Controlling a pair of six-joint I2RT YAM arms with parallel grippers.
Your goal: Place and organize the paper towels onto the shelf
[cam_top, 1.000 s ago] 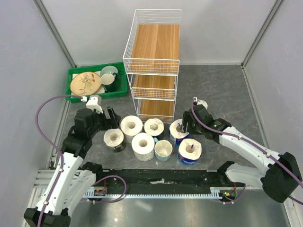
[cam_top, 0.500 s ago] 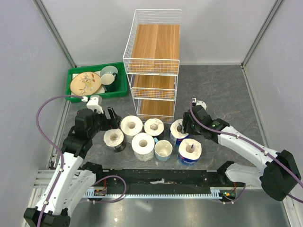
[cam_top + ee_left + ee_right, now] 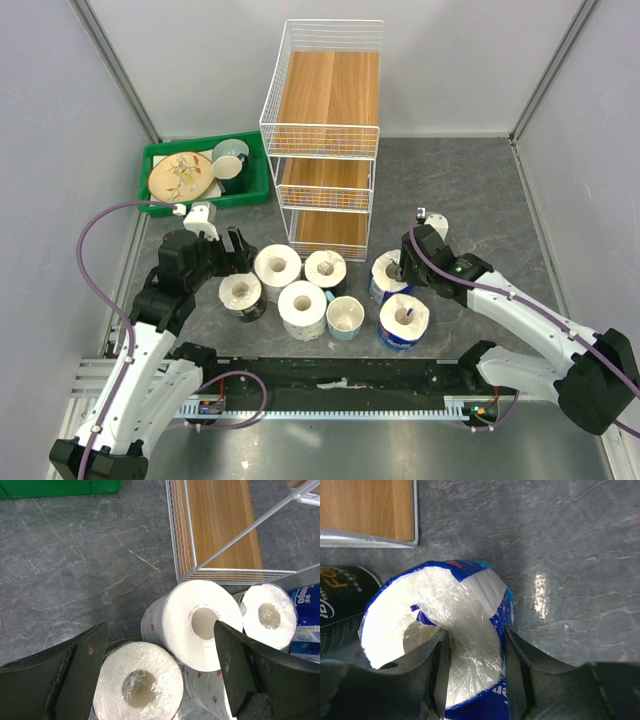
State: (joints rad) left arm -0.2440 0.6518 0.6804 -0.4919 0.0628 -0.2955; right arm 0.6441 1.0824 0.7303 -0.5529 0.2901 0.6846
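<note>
Mid-worktop, before tall white wire shelf, right gripper clenched wall of blue-wrapped white paper-towel roll, one finger inside core, likely for secure lift; left gripper gaped over plain white rolls.

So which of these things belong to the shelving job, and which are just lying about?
Job: tall white wire shelf with wooden boards; far blue-wrapped paper roll; near blue-wrapped roll; four other white paper rolls.
Lying about: pale blue cup; green plastic tray of dishes.
</note>
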